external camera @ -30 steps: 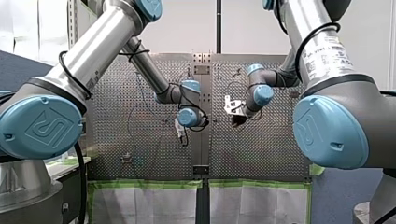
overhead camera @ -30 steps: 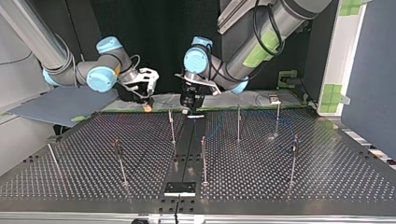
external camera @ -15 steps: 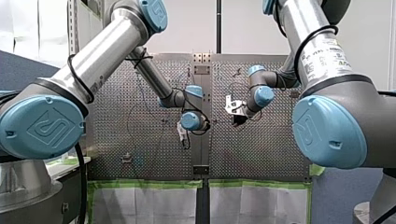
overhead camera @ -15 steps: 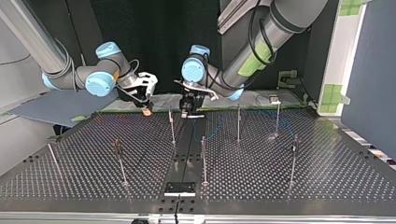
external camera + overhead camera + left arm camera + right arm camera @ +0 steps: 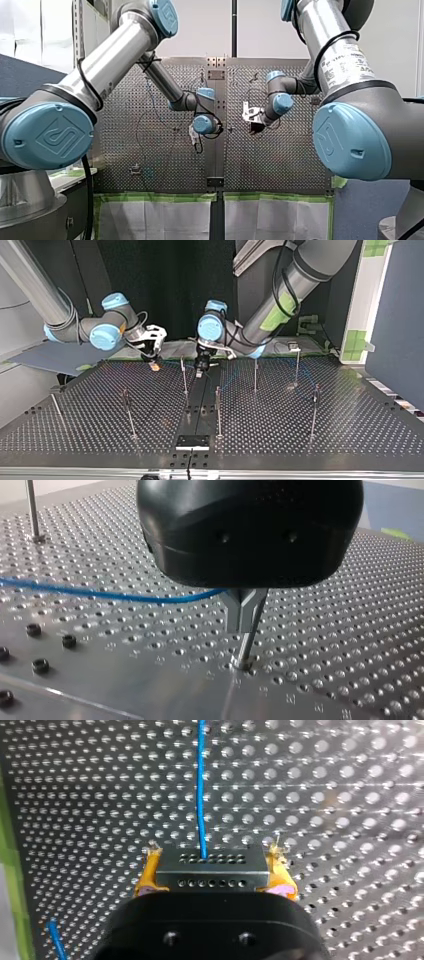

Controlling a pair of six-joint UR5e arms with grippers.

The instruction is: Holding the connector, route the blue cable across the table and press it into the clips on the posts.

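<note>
- While my right gripper hangs low over the table, its yellow pads squeeze tight on the grey connector.
- The blue cable comes out of the connector and runs straight ahead over the holes.
- My left gripper is black. Its metal fingers are pinched together, with their tips well above the table.
- The blue cable comes up to those fingers from one side, well above the table.
- Seen in the top view, both grippers are near the table's far edge, close to the middle. A post stands between them.
- More posts stand nearer that camera. I cannot tell if the cable sits in any clip.
</note>
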